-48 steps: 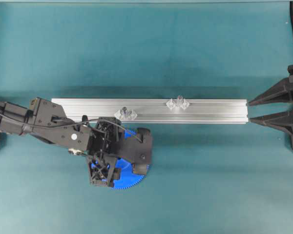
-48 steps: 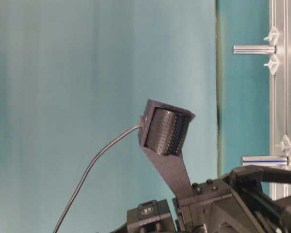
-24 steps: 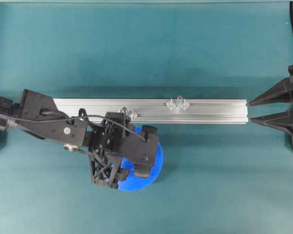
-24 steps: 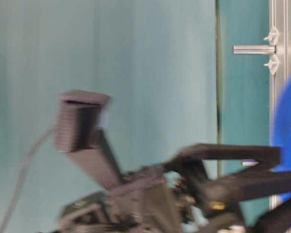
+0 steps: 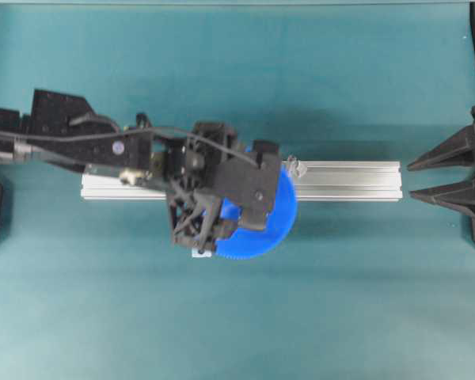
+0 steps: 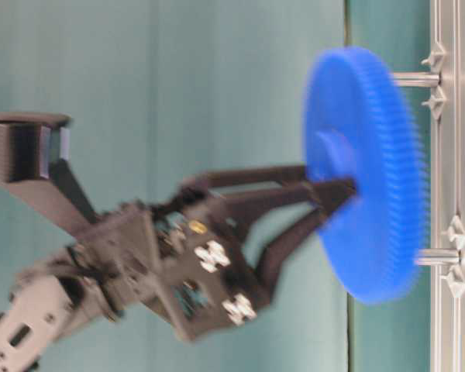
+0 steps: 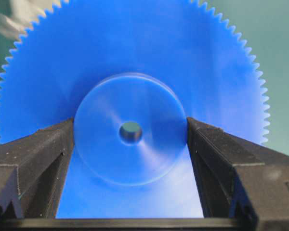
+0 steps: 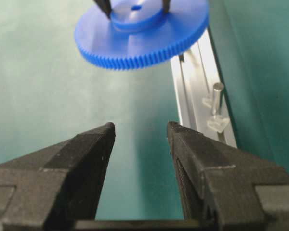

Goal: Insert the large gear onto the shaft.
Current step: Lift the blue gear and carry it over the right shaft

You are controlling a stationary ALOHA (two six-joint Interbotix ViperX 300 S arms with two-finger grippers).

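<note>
The large gear (image 7: 135,57), a bright-blue toothed disc, hangs tilted in the air, my left gripper (image 7: 130,139) shut on its raised hub (image 7: 130,159). Seen from above, the large gear (image 5: 273,226) and left gripper (image 5: 249,202) hover over the middle of the aluminium rail (image 5: 348,180). One shaft (image 5: 291,165) peeks out at the gear's far right rim; the other pin is hidden under the arm. From table level both pins (image 6: 415,78) (image 6: 435,256) show past the gear (image 6: 364,178). My right gripper (image 8: 140,132) stands open and empty off the rail's right end (image 5: 410,180).
The rail (image 8: 192,86) lies across the teal mat, with a grey pin (image 8: 216,98) on a translucent winged base in the right wrist view. Black frame posts stand at the far left and right edges.
My left arm has lifted the gear off the mat in front of the rail and carried it back and rightward, above the rail. The right gripper has not moved.
</note>
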